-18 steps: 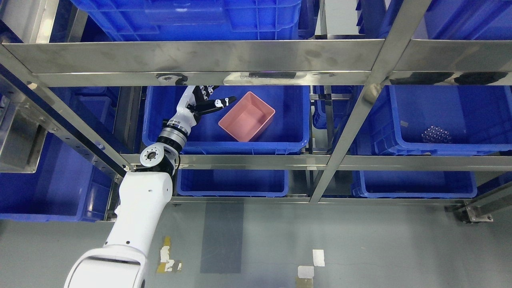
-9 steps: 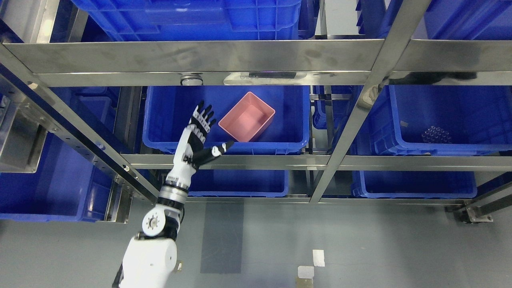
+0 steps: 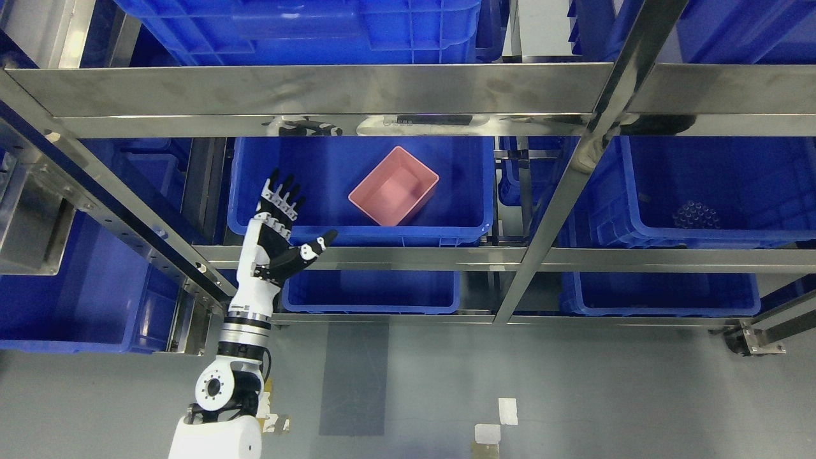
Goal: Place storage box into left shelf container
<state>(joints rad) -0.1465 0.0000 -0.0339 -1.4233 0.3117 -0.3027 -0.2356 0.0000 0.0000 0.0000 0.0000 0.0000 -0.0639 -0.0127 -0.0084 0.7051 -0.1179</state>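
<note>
A pink storage box (image 3: 394, 186) lies tilted and empty inside the blue left shelf container (image 3: 268, 162) on the middle shelf. My left hand (image 3: 280, 226) is outside the shelf, in front of the container's front left corner, palm down with fingers spread and thumb pointing right. It holds nothing and is apart from the pink box. The white left arm (image 3: 245, 319) rises from the bottom edge. The right arm is out of view.
Steel shelf rails (image 3: 382, 255) and a slanted post (image 3: 554, 191) frame the bins. Another blue bin (image 3: 752, 191) on the right holds a cluster of small clear balls (image 3: 695, 215). More blue bins sit above, below and at the far left. Grey floor lies in front.
My left hand has drawn back out of the container, down and to the left, away from the pink box. The box stays where it was.
</note>
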